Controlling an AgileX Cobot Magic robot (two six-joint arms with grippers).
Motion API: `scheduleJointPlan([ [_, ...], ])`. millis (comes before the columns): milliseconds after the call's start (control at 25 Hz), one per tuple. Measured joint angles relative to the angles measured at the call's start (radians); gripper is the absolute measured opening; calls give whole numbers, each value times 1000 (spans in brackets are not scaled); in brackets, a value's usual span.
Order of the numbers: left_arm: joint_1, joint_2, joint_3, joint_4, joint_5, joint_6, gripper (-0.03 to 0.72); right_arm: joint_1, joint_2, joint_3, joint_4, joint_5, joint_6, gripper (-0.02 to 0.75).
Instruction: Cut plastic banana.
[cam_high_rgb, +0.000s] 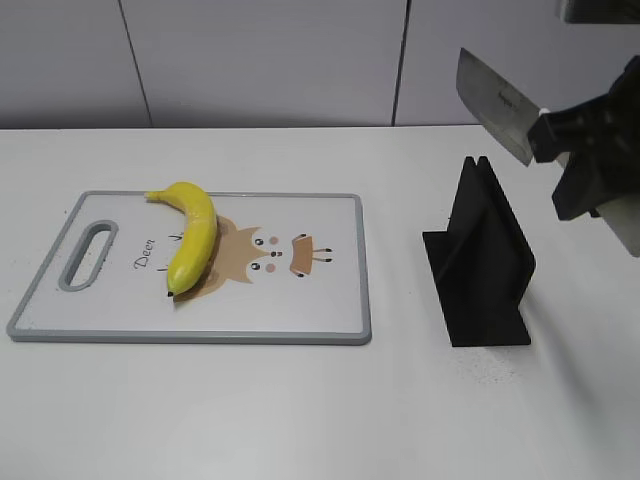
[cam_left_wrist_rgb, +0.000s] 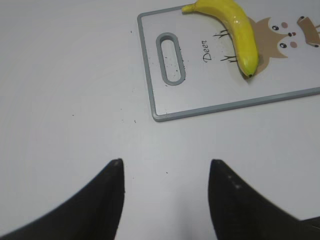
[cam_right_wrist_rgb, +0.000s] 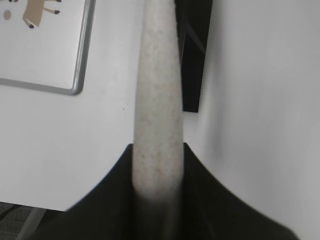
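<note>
The plastic banana (cam_high_rgb: 194, 232) lies on the left half of a white cutting board (cam_high_rgb: 300, 310) with a grey rim and a deer drawing. It also shows in the left wrist view (cam_left_wrist_rgb: 235, 30). My right gripper (cam_high_rgb: 568, 150) is shut on the pale handle (cam_right_wrist_rgb: 157, 100) of a knife. The knife's steel blade (cam_high_rgb: 493, 103) is held high in the air above the black knife stand (cam_high_rgb: 485, 260), right of the board. My left gripper (cam_left_wrist_rgb: 165, 170) is open and empty over bare table, in front of the board's handle slot (cam_left_wrist_rgb: 171, 59). It is out of the exterior view.
The black stand (cam_right_wrist_rgb: 195, 55) stands on the white table between the board and my right arm. The board's corner (cam_right_wrist_rgb: 75, 85) shows in the right wrist view. A grey panelled wall runs behind the table.
</note>
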Motion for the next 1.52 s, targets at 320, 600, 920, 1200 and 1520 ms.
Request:
scheduleJointPlan([
  [320, 0, -260, 147, -10, -2, 0, 524, 0, -44, 97, -1, -41, 32, 180],
  [600, 0, -448, 203, -24, 3, 0, 521, 0, -46, 98, -5, -53, 46, 180],
  [920, 0, -512, 228, -22, -26, -21, 521, 0, -46, 98, -6, -99, 57, 180],
  [1200, 0, -512, 229, 4, -38, -100, 521, 0, -46, 98, -7, -131, 70, 180],
  [1520, 0, -512, 229, 4, -42, -101, 620, 0, -41, 106, -7, -154, 85, 180],
])
